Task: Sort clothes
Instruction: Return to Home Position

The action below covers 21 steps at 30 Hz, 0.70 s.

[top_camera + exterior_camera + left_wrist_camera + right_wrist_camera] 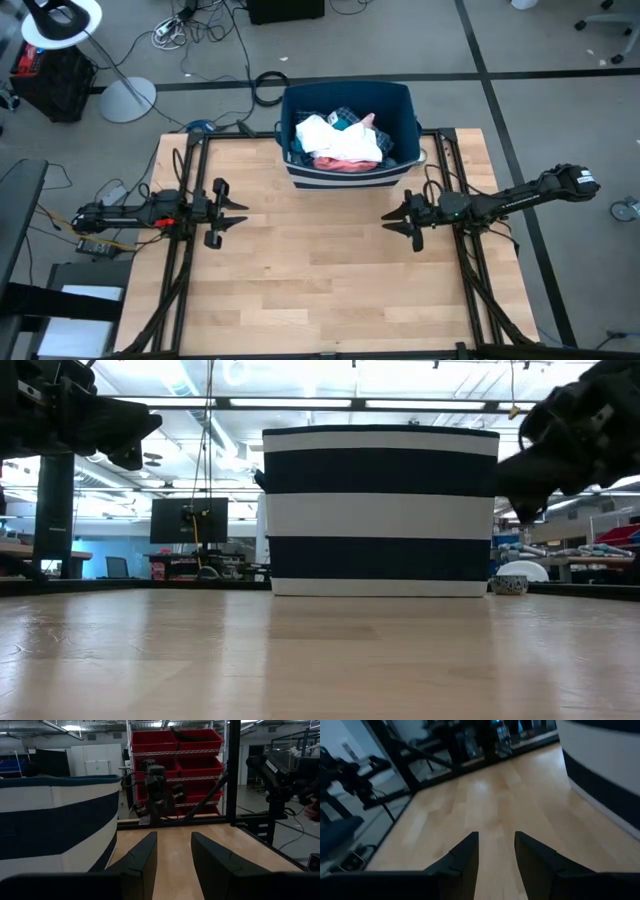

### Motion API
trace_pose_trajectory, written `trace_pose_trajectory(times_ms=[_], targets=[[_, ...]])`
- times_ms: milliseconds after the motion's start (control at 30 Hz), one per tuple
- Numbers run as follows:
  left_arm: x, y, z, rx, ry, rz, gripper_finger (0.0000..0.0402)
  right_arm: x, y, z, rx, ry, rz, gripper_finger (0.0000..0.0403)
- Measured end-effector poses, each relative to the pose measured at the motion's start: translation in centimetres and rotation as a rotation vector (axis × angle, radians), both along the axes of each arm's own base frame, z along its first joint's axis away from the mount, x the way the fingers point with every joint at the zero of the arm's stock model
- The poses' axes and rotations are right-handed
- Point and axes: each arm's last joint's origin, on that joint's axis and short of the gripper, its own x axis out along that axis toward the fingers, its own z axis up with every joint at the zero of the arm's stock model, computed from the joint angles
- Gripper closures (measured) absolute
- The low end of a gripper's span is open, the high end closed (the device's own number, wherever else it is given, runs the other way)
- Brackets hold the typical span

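A: So, where are the clothes (335, 140)?
B: Heaped in the bin (345, 90) at the far edge of the desk (320, 290).
A: And over the desk?
B: The left end effector (244, 213) hangs over its left side, fingers spread. The right end effector (387, 221) hangs over the right side, spread too.

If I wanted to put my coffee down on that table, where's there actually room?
The whole wooden table nearer than the arms is bare, as is the strip between the left gripper and right gripper, both with jaws open. Crowded only at the far edge: the bin, heaped with clothes.
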Motion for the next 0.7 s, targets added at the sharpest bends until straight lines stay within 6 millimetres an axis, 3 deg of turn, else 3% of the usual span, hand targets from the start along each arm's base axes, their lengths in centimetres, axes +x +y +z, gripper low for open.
trace_pose_trajectory(times_ms=[700], targets=[[0.0, 0.0, 0.0, 0.0, 0.0, 0.0, 0.0276, -3.7, -0.8, 0.8, -0.06, -0.064, -0.119, 0.0276]])
